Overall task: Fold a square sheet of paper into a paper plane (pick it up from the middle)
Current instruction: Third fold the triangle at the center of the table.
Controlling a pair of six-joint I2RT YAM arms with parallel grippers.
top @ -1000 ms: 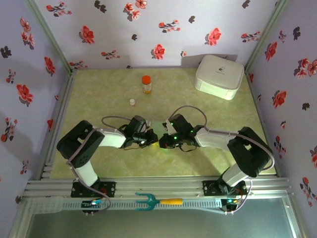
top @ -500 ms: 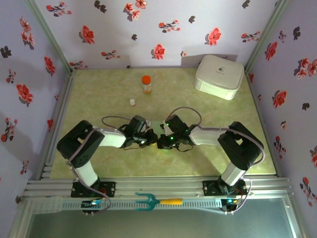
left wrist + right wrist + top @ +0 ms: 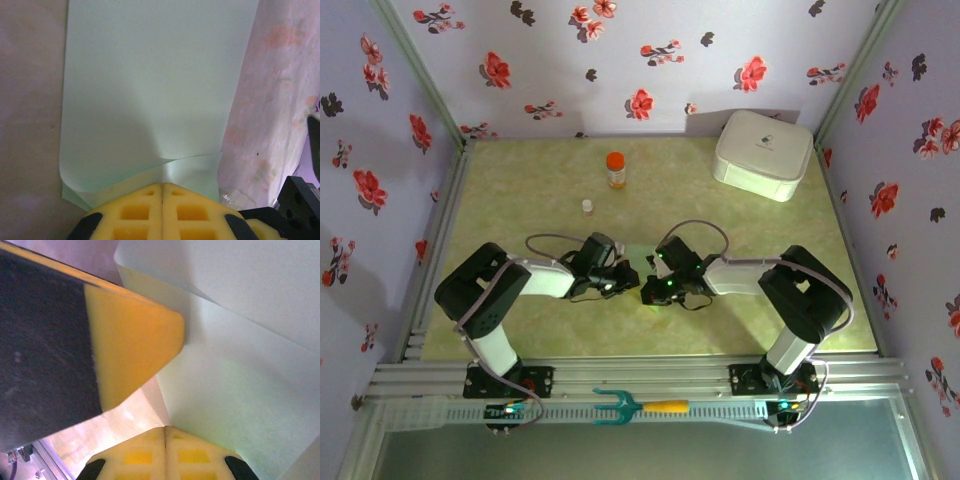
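Note:
The square sheet of paper [image 3: 150,85] is pale mint green and lies folded on the table, with an upper layer over a lower one. A shallow crease runs to my left gripper [image 3: 162,186], which is shut with its yellow tips against the paper's near edge. My right gripper [image 3: 165,428] is shut too, its tips at the edge of the paper [image 3: 240,390]. The left gripper's yellow finger [image 3: 130,340] rests on the fold there. From above, the left gripper [image 3: 628,283] and right gripper [image 3: 648,290] meet at mid-table, hiding most of the sheet [image 3: 638,265].
A white rounded box [image 3: 763,153] stands at the back right. An orange-capped bottle [image 3: 615,169] and a small white vial [image 3: 587,206] stand behind the arms. A teal fork-shaped tool with a yellow handle [image 3: 638,405] lies on the front rail.
My right gripper has moved down, and its arm has drawn in. The left arm has hardly moved.

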